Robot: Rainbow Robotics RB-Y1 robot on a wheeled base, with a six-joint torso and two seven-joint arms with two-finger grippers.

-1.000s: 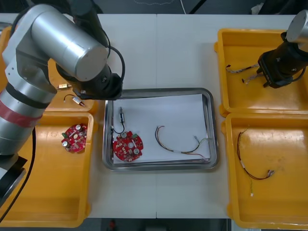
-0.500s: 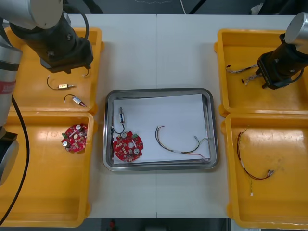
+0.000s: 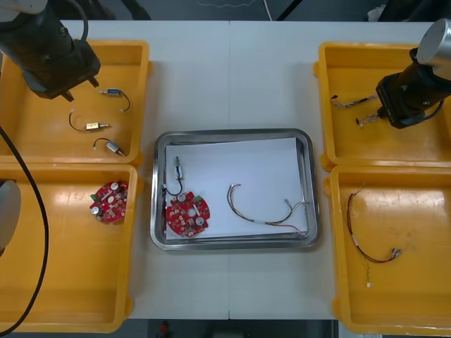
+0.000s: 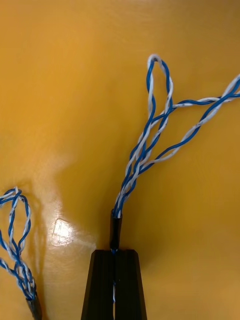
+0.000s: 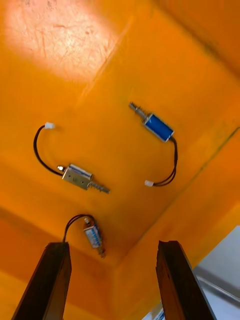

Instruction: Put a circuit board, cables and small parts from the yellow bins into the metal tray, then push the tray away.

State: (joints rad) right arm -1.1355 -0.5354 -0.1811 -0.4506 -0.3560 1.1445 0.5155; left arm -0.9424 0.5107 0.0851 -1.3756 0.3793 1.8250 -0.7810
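- Left gripper (image 5: 112, 245): fingers spread wide, holding nothing, over the far-left yellow bin (image 3: 35, 137); three small metal parts (image 5: 82, 177) just ahead of its tips.
- Metal tray (image 3: 232, 133) between both grippers, circuit board (image 3: 187, 215) inside.
- Right gripper (image 4: 114, 256): pinched on blue-white cable (image 4: 145, 150).

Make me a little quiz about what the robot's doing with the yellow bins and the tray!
1. True or false: the right gripper has its fingers shut on a twisted blue and white cable.
2. How many round red circuit boards lie in the metal tray? A none, B one, C two.
3. Fill in: the far left yellow bin, where the open left gripper hangs, holds ___ small metal parts.
Key: 1 true; 2 B; 3 three.
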